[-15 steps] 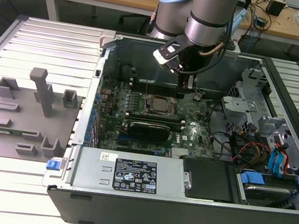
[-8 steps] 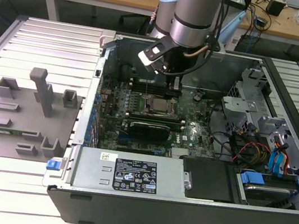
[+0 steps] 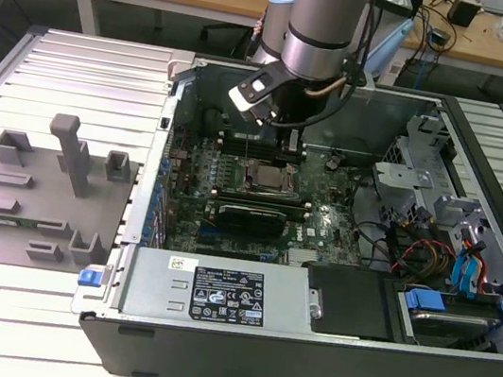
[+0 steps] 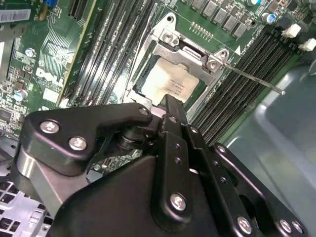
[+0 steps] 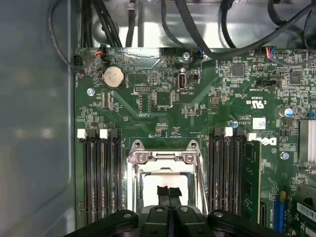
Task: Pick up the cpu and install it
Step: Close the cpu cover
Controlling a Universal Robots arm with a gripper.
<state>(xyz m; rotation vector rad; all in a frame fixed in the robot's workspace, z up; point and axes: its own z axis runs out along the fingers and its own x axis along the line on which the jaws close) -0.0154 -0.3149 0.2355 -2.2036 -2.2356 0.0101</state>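
The cpu (image 5: pixel 150 183), a flat square with a pale silver top, lies flat inside the motherboard's socket frame (image 5: pixel 163 158) in the open computer case. In the second wrist view the cpu (image 4: pixel 168 81) sits under the socket frame (image 4: pixel 190 49), whose thin latch lever (image 4: pixel 252 76) sticks out to one side. My gripper (image 5: pixel 168 192) hangs right over the chip, its two dark fingertips pressed together with nothing between them. In the exterior view the gripper (image 3: pixel 289 145) is just above the socket (image 3: pixel 270 180). Whether the tips touch the chip I cannot tell.
Rows of memory slots (image 5: pixel 98 177) flank the socket on both sides. Cables (image 5: pixel 173 24) hang along the case wall beyond the board. A power supply (image 3: pixel 216 293) and drive bays (image 3: pixel 448 306) sit in the case. A grey fixture plate (image 3: pixel 34 202) lies at the exterior view's left.
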